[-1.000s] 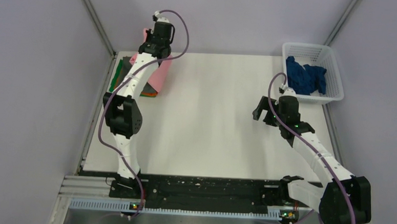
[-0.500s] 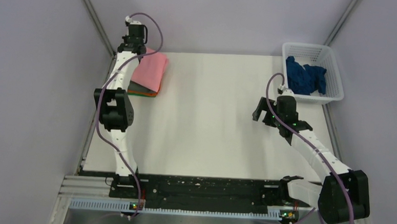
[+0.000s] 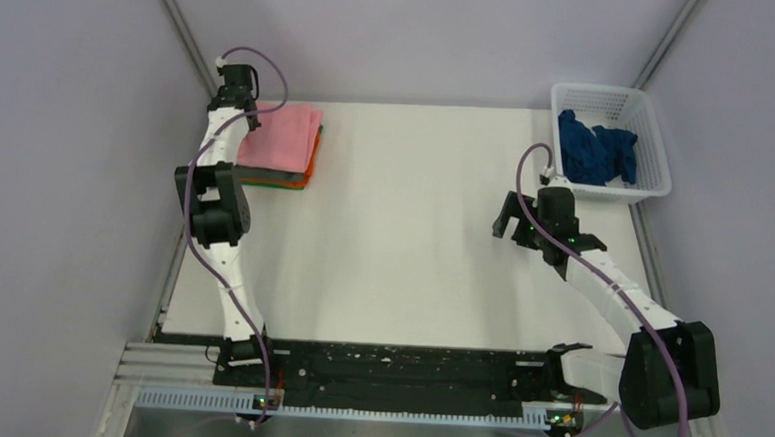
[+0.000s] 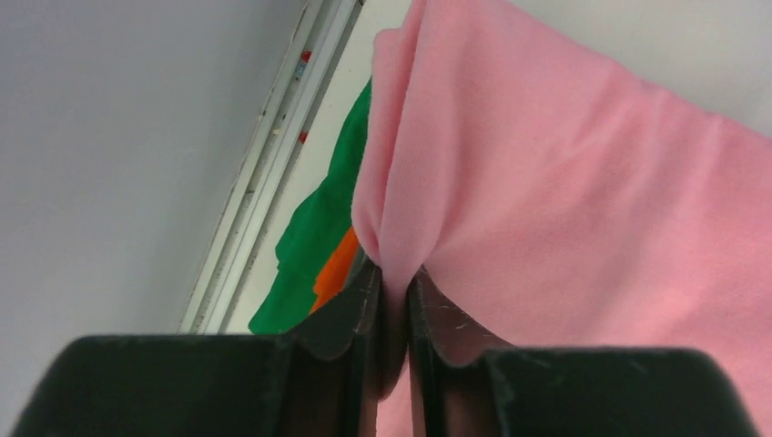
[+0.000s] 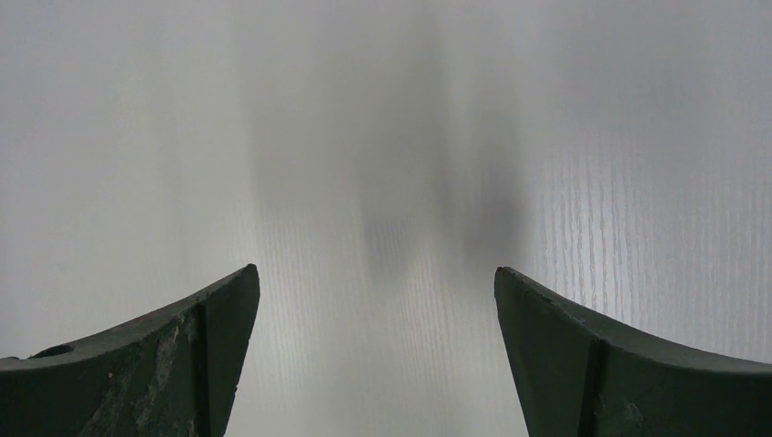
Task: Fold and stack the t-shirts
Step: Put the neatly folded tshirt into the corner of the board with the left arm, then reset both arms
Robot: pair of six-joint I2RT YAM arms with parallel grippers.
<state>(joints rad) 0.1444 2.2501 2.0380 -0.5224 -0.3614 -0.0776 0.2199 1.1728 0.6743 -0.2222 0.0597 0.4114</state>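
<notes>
A: Far-left corner of the bench (image 3: 412,250): left claw (image 4: 393,280) is clenched on a pinch of the pink t-shirt (image 3: 283,138), at its edge nearest the wall.
B: How does the pink one lie?
A: Folded, flat on top of the stack. Green t-shirt (image 4: 319,223) and orange t-shirt (image 4: 335,266) peek out beneath it on the wall side. A grey one can be made out too.
B: So the step is placing pink on the pile?
A: Looks like the tail end of it. Likely next for that arm: let go, lift straight off so the cloth does not drag, check the edges line up.
B: Mid-bench?
A: Right claw (image 3: 516,223) hovers low over the white surface, right of centre. Jaws spread wide, holding nothing.
B: Far right?
A: White mesh basket (image 3: 615,194) at the far-right corner, dark blue t-shirt (image 3: 595,154) crumpled inside. Unfolded, so that one is left to do.
B: Right arm fetches it?
A: Probably. It is near the basket. Needs to reach over the rim, grab a good bunch of cloth, pull it out onto the bench for spreading. Risk: cloth snags the mesh and tips the basket.
</notes>
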